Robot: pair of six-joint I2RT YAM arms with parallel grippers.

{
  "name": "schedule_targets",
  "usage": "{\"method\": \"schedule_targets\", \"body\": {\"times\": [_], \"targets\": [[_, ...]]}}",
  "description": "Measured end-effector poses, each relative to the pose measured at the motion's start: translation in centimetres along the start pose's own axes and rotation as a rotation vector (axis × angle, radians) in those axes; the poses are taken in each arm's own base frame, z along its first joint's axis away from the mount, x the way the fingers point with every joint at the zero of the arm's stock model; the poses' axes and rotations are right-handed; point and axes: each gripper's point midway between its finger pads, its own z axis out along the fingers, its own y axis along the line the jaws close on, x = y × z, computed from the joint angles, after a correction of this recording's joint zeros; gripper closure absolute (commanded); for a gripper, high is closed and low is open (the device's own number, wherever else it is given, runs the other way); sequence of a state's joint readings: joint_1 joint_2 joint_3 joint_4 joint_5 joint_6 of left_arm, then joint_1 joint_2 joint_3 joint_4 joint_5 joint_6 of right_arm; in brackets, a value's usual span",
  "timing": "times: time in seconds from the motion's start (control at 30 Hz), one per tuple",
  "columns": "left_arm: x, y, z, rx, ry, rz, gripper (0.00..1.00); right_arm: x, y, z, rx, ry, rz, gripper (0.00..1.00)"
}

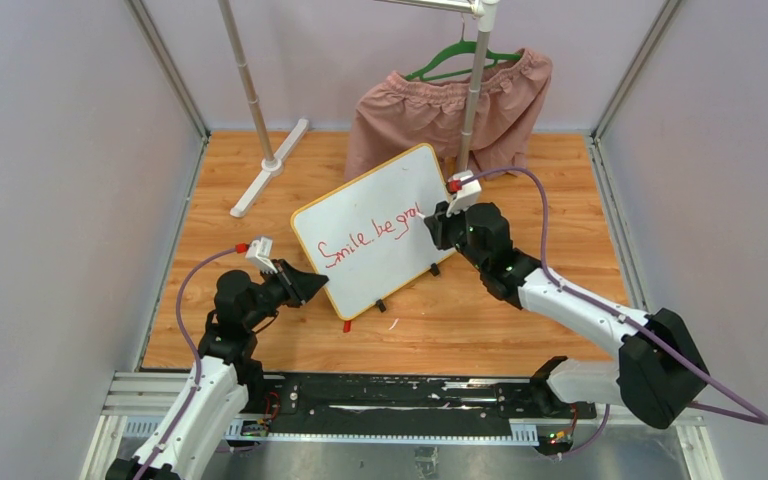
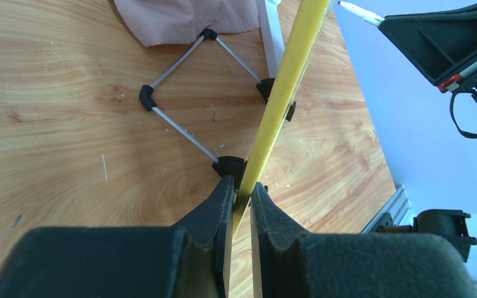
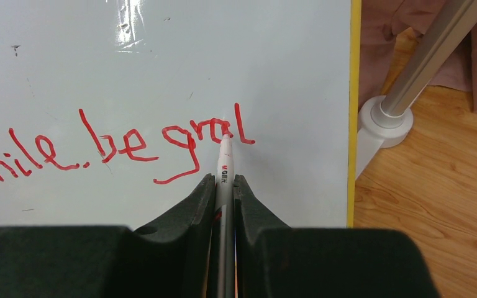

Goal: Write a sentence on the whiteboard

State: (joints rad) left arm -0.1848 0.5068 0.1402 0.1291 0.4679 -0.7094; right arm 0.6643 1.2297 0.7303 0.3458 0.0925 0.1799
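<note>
The whiteboard [image 1: 385, 205] stands tilted on the wooden table, white with a yellow rim [image 2: 284, 87]. The sentence [image 1: 368, 238] in red cursive reads "Smile. be gral" across it, and the right wrist view shows "mile. be gral" [image 3: 130, 146]. My left gripper [image 1: 312, 287] is shut on the board's lower left rim, the fingers [image 2: 242, 186] pinching the yellow edge. My right gripper [image 1: 438, 225] is shut on a white marker [image 3: 225, 164]. The marker's tip touches the board at the last red letters, between my fingers [image 3: 224, 180].
A clothes rack pole [image 1: 473, 90] with pink shorts [image 1: 430, 110] on a green hanger stands just behind the board. Its white foot [image 1: 270, 165] lies at the back left. A wire stand [image 2: 183, 87] props the board from behind. A small red piece [image 1: 347, 326] lies by the board's near corner.
</note>
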Motion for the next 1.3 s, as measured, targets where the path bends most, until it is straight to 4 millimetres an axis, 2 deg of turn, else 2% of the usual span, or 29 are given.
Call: {"method": "schedule_targets", "body": {"times": [0.63,1.0,1.3], "targets": [[0.0,0.0,0.0,0.000,0.000,0.000,1.00,-0.6,-0.3,0.4,0.022,-0.017,0.002,1.00],[0.0,0.0,0.0,0.000,0.000,0.000,1.00,-0.2,-0.5,0.8,0.035,-0.008,0.001,1.00],[0.0,0.0,0.0,0.001,0.001,0.000,1.00,-0.4,-1.6,0.9,0.067,-0.017,0.006,1.00]]}}
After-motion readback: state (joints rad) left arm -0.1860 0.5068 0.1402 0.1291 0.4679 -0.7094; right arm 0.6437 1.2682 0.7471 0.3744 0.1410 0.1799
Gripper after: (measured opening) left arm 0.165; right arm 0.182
